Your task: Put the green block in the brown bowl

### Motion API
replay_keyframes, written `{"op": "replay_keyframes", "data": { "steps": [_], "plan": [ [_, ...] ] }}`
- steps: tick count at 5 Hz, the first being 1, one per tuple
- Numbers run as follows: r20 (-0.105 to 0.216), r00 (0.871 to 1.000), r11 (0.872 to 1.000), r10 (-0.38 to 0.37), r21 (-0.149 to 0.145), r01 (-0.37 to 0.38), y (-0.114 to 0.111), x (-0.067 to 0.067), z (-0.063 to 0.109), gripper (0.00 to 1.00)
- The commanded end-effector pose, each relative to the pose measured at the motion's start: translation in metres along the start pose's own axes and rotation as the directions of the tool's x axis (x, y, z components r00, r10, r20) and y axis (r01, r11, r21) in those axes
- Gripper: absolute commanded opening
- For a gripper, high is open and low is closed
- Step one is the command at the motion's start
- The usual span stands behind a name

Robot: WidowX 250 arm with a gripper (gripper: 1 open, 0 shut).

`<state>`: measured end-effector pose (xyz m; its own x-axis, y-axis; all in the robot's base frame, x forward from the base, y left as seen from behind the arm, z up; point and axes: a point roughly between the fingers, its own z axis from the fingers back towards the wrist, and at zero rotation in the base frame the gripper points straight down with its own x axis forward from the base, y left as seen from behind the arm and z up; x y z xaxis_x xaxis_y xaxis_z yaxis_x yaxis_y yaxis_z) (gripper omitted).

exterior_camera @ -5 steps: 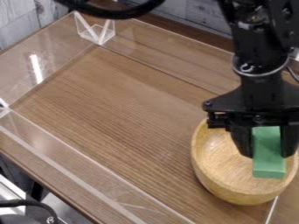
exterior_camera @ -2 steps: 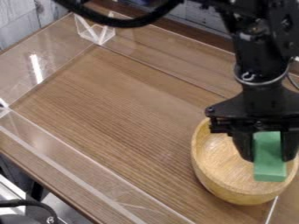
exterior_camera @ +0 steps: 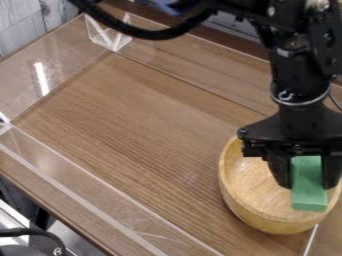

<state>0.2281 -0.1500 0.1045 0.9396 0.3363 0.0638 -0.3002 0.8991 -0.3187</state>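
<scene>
Single view from above table height; angled down across the tabletop (exterior_camera: 127,125); fairly close

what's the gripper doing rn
Gripper: closed on the green block, holding it over the bowl.

From my station, landmark = wooden table (exterior_camera: 127,125). Clear angular frame (exterior_camera: 107,32) at its far edge. Clear strip (exterior_camera: 100,203) along its near-left side. Black cable (exterior_camera: 30,233) beside its near-left edge.
</scene>
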Motion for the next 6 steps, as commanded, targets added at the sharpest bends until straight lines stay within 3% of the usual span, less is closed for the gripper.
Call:
{"op": "replay_keyframes", "data": {
  "steps": [1, 6],
  "plan": [
    [0.021, 1.000, 1.000, -0.003, -0.023, 0.004, -0.004, 0.005, 0.003, 0.00],
    [0.030, 0.999, 1.000, 0.014, -0.015, -0.014, 0.007, 0.023, -0.012, 0.00]
  ]
}}
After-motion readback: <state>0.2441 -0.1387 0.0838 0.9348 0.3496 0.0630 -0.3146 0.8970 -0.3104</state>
